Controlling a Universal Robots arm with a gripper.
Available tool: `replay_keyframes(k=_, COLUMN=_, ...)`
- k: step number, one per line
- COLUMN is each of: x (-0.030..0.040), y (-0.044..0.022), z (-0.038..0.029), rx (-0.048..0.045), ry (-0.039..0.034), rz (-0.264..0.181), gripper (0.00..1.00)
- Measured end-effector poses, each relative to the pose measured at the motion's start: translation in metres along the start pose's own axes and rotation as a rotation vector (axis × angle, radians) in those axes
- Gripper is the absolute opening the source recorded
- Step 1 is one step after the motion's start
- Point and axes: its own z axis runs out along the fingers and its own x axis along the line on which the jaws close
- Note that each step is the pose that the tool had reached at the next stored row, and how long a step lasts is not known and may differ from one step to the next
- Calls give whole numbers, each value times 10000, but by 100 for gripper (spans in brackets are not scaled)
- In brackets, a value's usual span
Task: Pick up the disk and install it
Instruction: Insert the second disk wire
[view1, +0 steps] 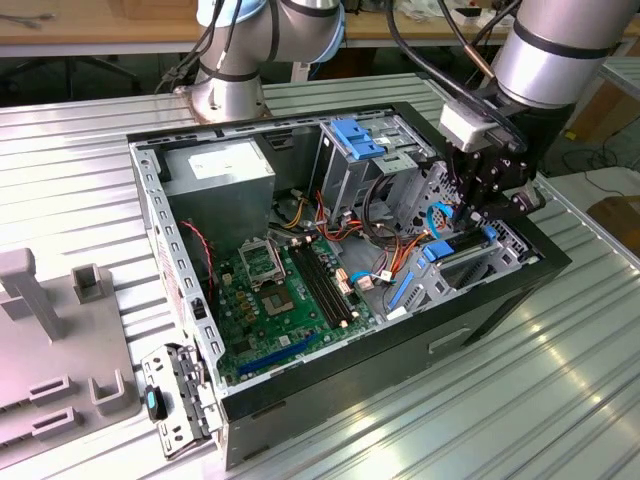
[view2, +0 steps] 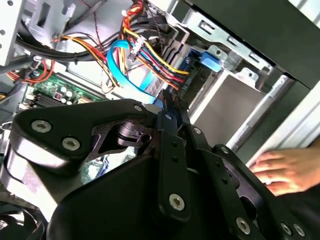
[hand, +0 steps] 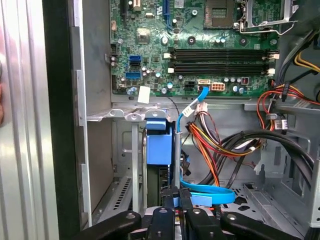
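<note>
tool (view1: 478, 212): fingers (hand: 176, 195) pinched narrow on disk edge | disk (hand: 176, 165): upright, blue-railed, low in front bay of open PC case (view1: 180, 270) | blue SATA cable (hand: 210, 192) just beside | hand (view2: 282, 170) on table beside case

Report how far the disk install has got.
Done: the flat grey-metal disk with blue plastic side rails is picked up, gripped edge-on by the black end effector. In hand: it hangs inside the open black computer case, at the grey metal drive bay. Left: seating it; whether it is home cannot be seen.
</note>
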Motion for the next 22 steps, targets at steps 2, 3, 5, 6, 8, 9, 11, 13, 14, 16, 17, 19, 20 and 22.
replay_keyframes(k=2, x=25, y=2, z=9, rx=0, ry=-27, rz=5, gripper=16)
replay_keyframes(k=3, x=36, y=2, z=13, rx=0, ry=-30, rz=5, gripper=16)
replay_keyframes(k=5, x=44, y=2, z=14, rx=0, ry=-30, rz=5, gripper=16)
replay_keyframes(k=6, x=45, y=-3, z=15, rx=0, ry=-30, rz=3, gripper=16)
replay_keyframes(k=8, x=50, y=-23, z=25, rx=0, ry=-29, rz=5, gripper=16)
replay_keyframes(k=9, x=51, y=-23, z=27, rx=0, ry=-27, rz=5, gripper=16)
replay_keyframes(k=11, x=79, y=-22, z=39, rx=0, ry=-35, rz=5, gripper=16)
replay_keyframes(k=13, x=91, y=-21, z=55, rx=0, ry=-37, rz=6, gripper=16)
replay_keyframes(k=14, x=91, y=-23, z=61, rx=0, ry=-35, rz=5, gripper=16)
replay_keyframes(k=16, x=90, y=-38, z=75, rx=-1, ry=-36, rz=6, gripper=16)
replay_keyframes(k=17, x=89, y=-38, z=77, rx=-1, ry=-37, rz=7, gripper=16)
replay_keyframes(k=19, x=88, y=-39, z=78, rx=0, ry=-54, rz=8, gripper=16)
replay_keyframes(k=20, x=87, y=-39, z=78, rx=0, ry=-54, rz=8, gripper=16)
replay_keyframes(k=22, x=79, y=-39, z=78, rx=1, ry=-59, rz=7, gripper=16)
